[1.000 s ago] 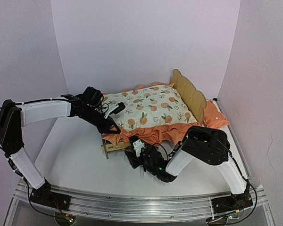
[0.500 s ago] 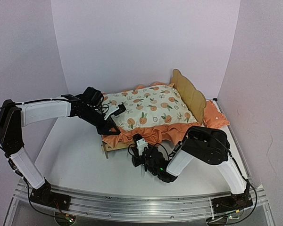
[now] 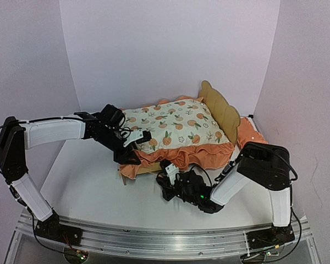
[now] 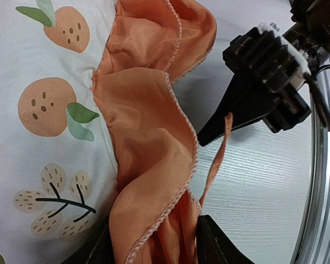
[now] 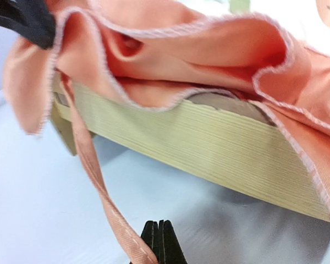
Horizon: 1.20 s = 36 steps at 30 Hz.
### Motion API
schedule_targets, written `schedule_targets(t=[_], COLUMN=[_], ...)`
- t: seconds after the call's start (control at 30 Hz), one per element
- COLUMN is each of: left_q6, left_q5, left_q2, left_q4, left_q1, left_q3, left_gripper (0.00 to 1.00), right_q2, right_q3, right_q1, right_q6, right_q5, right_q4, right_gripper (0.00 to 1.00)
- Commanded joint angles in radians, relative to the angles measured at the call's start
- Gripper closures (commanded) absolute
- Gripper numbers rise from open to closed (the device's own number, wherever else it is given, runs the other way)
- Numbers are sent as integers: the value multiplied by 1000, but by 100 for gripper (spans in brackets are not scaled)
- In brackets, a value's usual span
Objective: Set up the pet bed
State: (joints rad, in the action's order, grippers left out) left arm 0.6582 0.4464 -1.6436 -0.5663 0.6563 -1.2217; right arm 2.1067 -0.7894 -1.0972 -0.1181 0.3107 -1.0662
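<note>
The left claw (image 4: 154,243) straddles the orange ruffle (image 4: 148,137), spread, while the right claw (image 5: 158,242) pinches an orange strap (image 5: 92,165) beside the pet bed (image 5: 209,148).

The left arm (image 3: 52,132) rises from its base, then reaches across to the right with the forearm nearly level and the wrist bent downward. At its end the left gripper (image 3: 136,146) stands with its fingers (image 4: 209,245) spread apart. The right arm (image 3: 231,187) folds sharply at its raised elbow and runs low toward the left, ending in the right gripper (image 5: 159,242) with its jaws pressed flat together; from above, its tips seem to point left and slightly away from the bases, though the dark wrist blurs them.
</note>
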Motion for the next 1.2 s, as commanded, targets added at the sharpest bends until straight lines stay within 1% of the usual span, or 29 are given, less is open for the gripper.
schedule_targets(t=[0.0, 0.03, 0.1, 0.2, 0.27, 0.37, 0.7, 0.77, 0.87, 0.97, 1.1, 1.13, 1.17], left_q6=[75, 88, 107, 110, 89, 69, 97, 104, 97, 78, 35, 20, 3], left_q5=[-102, -125, -129, -92, -75, -88, -182, -191, -193, -182, -152, -140, -126], left_q2=[33, 32, 27, 17, 1, -30, -113, -120, -124, -121, -120, -121, -122], left_q4=[16, 12, -14, -69, -83, -78, -18, -13, -12, -33, -109, -130, -152], left_q1=[-1, 0, 6, 33, 42, 45, 49, 52, 54, 54, 54, 54, 54], left_q3=[9, 13, 18, 22, 22, 24, 43, 51, 51, 28, -26, -47, -68], left_gripper=[51, 51, 51, 49, 47, 47, 47, 49, 60, 75, 97, 99, 100], right_q2=[-50, -52, -54, -54, -58, -68, -79, -79, -76, -67, -60, -58, -56], right_q3=[25, 27, 26, 23, 24, 27, 24, 22, 17, 16, -1, -9, -17], right_q1=[-6, -6, -6, -6, -7, -7, -7, -7, -6, -6, -6, -6, -7], right_q6=[-53, -63, -76, -74, -66, -57, -61, -61, -61, -56, -8, 11, 30], right_q5=[-90, -92, -92, -85, -82, -79, -85, -85, -88, -84, -52, -44, -34], right_q4=[51, 51, 51, 52, 54, 61, 72, 72, 75, 78, 77, 77, 77], right_gripper=[92, 85, 78, 73, 72, 72, 70, 70, 70, 69, 68, 68, 68])
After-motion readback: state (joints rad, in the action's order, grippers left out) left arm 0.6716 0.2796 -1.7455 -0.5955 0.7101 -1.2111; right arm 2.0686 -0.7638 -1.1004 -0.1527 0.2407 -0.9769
